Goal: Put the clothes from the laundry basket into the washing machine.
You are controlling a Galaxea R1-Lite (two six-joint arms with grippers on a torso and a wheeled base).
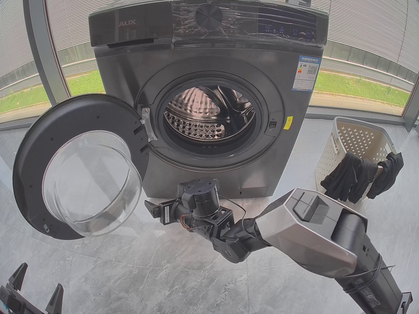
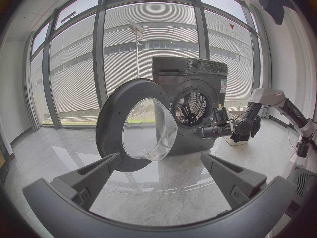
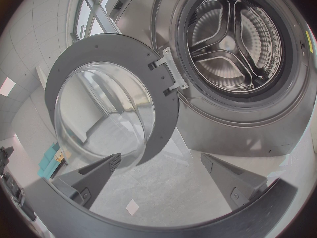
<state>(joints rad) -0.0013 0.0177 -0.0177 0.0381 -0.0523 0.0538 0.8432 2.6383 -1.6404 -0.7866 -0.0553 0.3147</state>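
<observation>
You are looking at the grey washing machine [image 1: 209, 110] with its round door [image 1: 78, 166] swung fully open to the robot's left, the clear bowl of the door's window facing you. The black clothes [image 1: 362, 175] hang in dark folds over the near rim of the white laundry basket [image 1: 353, 140], which stands on the floor to the machine's right. You cannot tell from here whether they are one garment or several. The basket's lower near corner is hidden behind the right arm, and the perforated walls and hanging cloth screen most of its inside. Inside the machine the drum [image 1: 209, 114] shows its perforated steel wall and raised ribs, with the back plainly visible. Your right hand [image 1: 150, 208] hangs low above the floor in front of the machine, below the door opening and well apart from the basket. The right wrist view shows its fingers [image 3: 99, 172] spread wide. Your left hand [image 1: 38, 282] sits at the lower left, cut off by the frame edge, its fingers [image 2: 95, 169] likewise spread wide. Clear plastic film wraps the control panel [image 1: 244, 20] and its dial. A blue-and-white label [image 1: 307, 73] sits on the upper right of the machine's front and a small yellow sticker [image 1: 288, 122] beside the door latch, both too small to make out.
</observation>
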